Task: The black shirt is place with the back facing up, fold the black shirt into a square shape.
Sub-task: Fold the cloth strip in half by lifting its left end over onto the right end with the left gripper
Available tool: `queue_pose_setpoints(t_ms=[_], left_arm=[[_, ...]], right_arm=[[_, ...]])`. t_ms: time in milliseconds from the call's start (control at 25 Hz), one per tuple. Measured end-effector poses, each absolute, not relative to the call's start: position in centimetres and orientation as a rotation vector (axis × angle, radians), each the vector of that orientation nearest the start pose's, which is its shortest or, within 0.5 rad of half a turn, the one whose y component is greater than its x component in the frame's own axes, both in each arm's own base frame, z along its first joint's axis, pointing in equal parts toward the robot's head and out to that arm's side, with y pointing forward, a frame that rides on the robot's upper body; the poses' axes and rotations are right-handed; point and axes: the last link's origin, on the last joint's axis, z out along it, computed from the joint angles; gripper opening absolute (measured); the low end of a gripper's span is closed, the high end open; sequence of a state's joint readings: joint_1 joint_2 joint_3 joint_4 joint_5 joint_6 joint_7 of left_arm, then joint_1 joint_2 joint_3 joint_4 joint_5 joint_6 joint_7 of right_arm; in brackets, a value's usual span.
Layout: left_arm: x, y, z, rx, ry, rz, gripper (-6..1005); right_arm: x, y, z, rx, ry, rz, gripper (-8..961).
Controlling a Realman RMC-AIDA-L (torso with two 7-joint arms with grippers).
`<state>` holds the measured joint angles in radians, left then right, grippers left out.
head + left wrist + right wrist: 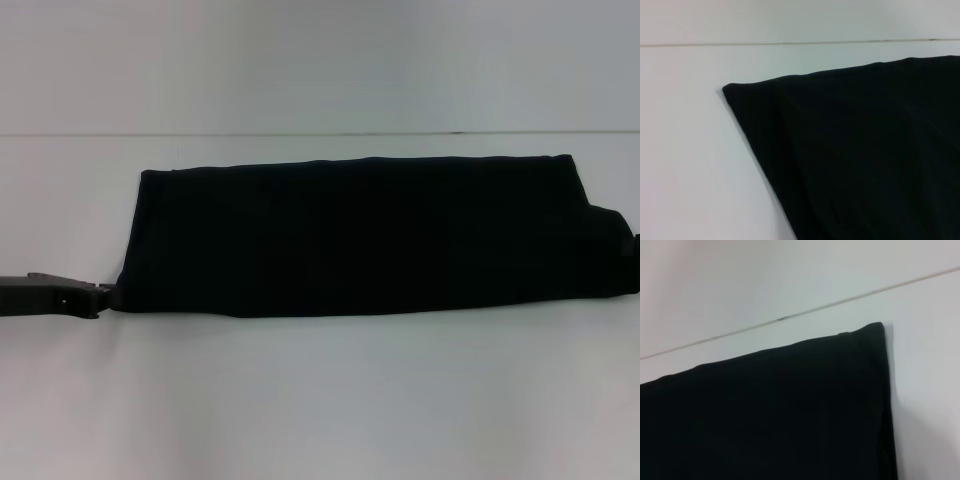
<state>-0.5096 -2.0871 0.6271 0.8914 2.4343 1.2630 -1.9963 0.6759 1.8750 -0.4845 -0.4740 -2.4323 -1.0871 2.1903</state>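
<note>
The black shirt (360, 235) lies flat on the white table, folded into a long band running left to right, plain side up with no lettering showing. My left gripper (100, 297) sits low on the table at the band's near left corner, touching the cloth edge. The left wrist view shows the shirt's (865, 150) far left corner, and the right wrist view shows the shirt's (780, 415) far right corner. The shirt's right end runs to the edge of the head view, and the tip of my right gripper shows there.
The white table (320, 400) stretches in front of the shirt. A thin seam (300, 134) runs across the table behind the shirt, with more white surface beyond it.
</note>
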Motion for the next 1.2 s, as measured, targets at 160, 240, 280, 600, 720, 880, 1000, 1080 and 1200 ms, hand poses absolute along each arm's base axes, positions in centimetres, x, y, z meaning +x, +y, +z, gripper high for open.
queue_pose_setpoints(t_ms=[160,240,280,600,720,880,1000,1080,1200], left_arm=[[-32.7,35.4,4.4,-2.264,-1.238,-0.154,72],[-32.6,35.5,4.5,-2.263,-1.239,-0.156,75],[-32.6,35.5,4.5,-2.264,-1.239,-0.156,77],[-32.3,35.5,5.2,-2.267,-1.224,-0.166,91],[-32.4,35.4,5.3,-2.266,-1.226,-0.167,97],[-32.4,35.3,5.7,-2.265,-1.232,-0.166,104],[-32.4,35.1,5.8,-2.269,-1.249,-0.178,109],[-32.5,34.9,6.2,-2.261,-1.265,-0.198,113],[-32.7,34.7,6.7,-2.251,-1.285,-0.224,118]], right_arm=[[34.9,39.7,7.2,-1.970,1.575,0.292,10],[35.0,39.5,7.1,-1.965,1.585,0.294,11],[35.0,39.5,7.0,-1.965,1.588,0.297,11],[35.5,38.8,7.8,-1.944,1.603,0.323,139],[36.1,38.4,8.9,-1.908,1.597,0.349,253],[36.3,38.0,10.2,-1.880,1.599,0.407,379],[35.8,38.0,10.8,-1.891,1.591,0.469,474],[35.3,38.0,10.9,-1.914,1.578,0.516,549],[34.5,38.0,10.8,-1.955,1.559,0.580,683]])
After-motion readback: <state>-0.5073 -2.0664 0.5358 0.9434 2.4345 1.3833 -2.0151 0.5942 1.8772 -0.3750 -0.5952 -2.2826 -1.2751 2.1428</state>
